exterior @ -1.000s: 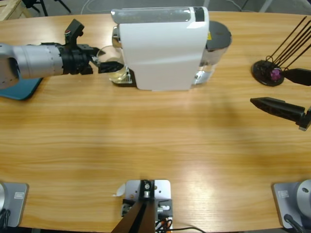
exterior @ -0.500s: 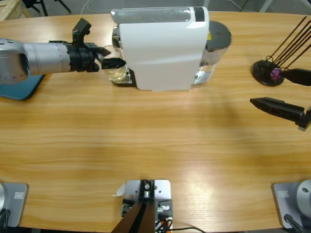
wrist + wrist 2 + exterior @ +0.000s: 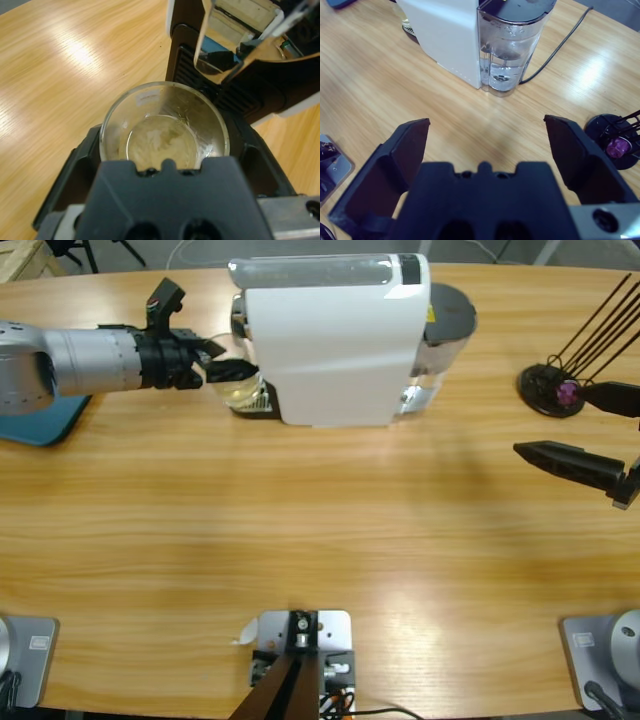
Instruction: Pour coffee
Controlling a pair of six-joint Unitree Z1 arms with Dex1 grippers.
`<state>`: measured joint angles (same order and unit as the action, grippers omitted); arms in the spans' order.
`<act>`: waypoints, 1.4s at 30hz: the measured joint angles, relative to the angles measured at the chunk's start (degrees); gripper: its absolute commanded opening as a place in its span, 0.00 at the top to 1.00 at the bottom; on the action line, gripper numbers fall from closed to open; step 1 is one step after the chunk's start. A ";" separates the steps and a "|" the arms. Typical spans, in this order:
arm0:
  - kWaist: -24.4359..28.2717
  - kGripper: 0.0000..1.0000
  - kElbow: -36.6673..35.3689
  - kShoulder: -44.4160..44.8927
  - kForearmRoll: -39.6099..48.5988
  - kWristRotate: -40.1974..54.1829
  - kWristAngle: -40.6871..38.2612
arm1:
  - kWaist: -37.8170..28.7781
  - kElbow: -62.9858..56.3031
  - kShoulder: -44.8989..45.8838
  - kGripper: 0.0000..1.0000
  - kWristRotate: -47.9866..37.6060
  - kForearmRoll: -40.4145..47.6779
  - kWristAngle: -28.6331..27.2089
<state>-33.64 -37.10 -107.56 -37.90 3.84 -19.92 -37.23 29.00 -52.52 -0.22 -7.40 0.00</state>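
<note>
A small clear glass (image 3: 165, 125) sits between my left gripper's black jaws, which press on both of its sides. A little pale yellowish coffee (image 3: 161, 144) lies in its bottom. The glass is on the coffee machine's black drip tray, under the spout (image 3: 225, 60). From above, the left gripper (image 3: 226, 370) reaches in from the left to the glass (image 3: 238, 392) at the white machine's (image 3: 335, 340) left end. My right gripper (image 3: 590, 428) hangs open over the table's right side, with nothing between its jaws (image 3: 486, 125).
The machine's clear water tank (image 3: 510, 50) stands at its right end, with a cable behind it. A black capsule stand with a purple capsule (image 3: 567, 392) is at the far right. A blue pad (image 3: 40, 425) lies at the left edge.
The left arm has shifted slightly toward the table's far edge and the machine, with the glass between its jaws. The right arm has stayed still.
</note>
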 measured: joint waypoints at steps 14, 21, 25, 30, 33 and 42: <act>6.26 0.41 6.05 10.37 1.59 0.00 0.45 | 0.00 0.00 -0.02 0.00 0.00 0.07 0.00; 14.01 0.41 8.76 15.33 2.16 0.00 8.68 | 0.00 0.00 -0.02 0.00 0.00 0.18 0.32; 20.65 0.41 9.46 15.75 2.15 -0.02 10.66 | 0.00 0.00 -0.02 0.00 0.00 0.18 1.03; 28.51 0.41 10.17 15.68 2.10 -0.02 11.42 | 0.00 0.00 -0.90 0.00 0.00 0.19 1.79; 30.91 0.41 10.20 14.47 0.76 -0.07 12.09 | 0.00 0.00 -2.01 0.00 0.00 0.19 1.99; 36.51 0.41 12.46 4.88 -9.67 -3.33 12.32 | 0.00 0.00 -2.39 0.00 0.00 0.18 1.99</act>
<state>2.88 -24.64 -102.68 -47.58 0.51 -7.60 -37.23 29.00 -54.90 -0.22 -7.22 1.99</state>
